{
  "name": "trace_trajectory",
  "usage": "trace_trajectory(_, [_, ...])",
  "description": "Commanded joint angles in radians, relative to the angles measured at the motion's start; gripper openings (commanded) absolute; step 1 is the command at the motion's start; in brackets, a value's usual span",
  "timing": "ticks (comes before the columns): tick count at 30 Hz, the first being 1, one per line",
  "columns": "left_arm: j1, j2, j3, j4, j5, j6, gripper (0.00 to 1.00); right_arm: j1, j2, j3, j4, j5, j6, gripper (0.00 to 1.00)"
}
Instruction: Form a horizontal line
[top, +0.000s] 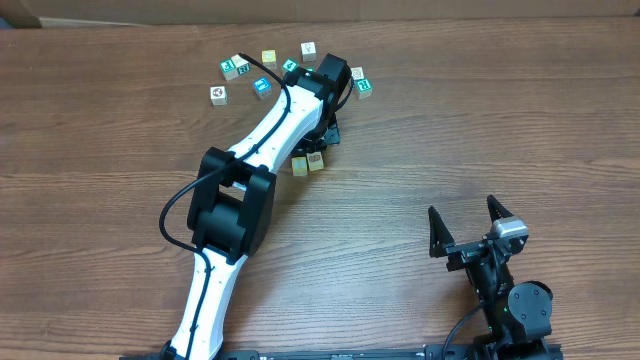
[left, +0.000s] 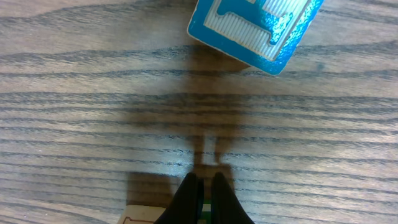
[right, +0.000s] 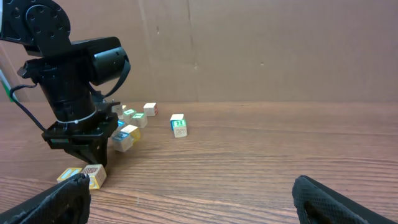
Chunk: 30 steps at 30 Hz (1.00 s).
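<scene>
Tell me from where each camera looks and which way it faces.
Overhead: above the table, facing down at a slant; shows the left arm stretched to the cubes and the open right gripper.
Left wrist: close above the table, facing down; shut left gripper at the bottom edge, a teal-faced cube ahead.
Right wrist: low over the table, facing across it to a cardboard wall; own fingers in both bottom corners.
Shared: overhead and right wrist both show the left arm by a yellow cube.

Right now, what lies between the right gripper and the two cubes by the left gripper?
Only bare table lies between the right gripper and the cubes, as the overhead view shows.
</scene>
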Motion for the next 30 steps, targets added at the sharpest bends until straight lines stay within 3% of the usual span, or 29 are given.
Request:
trace_trajectory(1, [-0.005, -0.005, 0.023, -0.004, 0.005, 0.02, 0.04, -0.006, -0.007, -0.01, 0.006, 0.003, -0.004, 1.0])
trace_trajectory(30, [-0.005, -0.005, 0.023, -0.02, 0.006, 0.02, 0.04, -0.006, -0.007, -0.01, 0.005, 0.003, -0.004, 1.0])
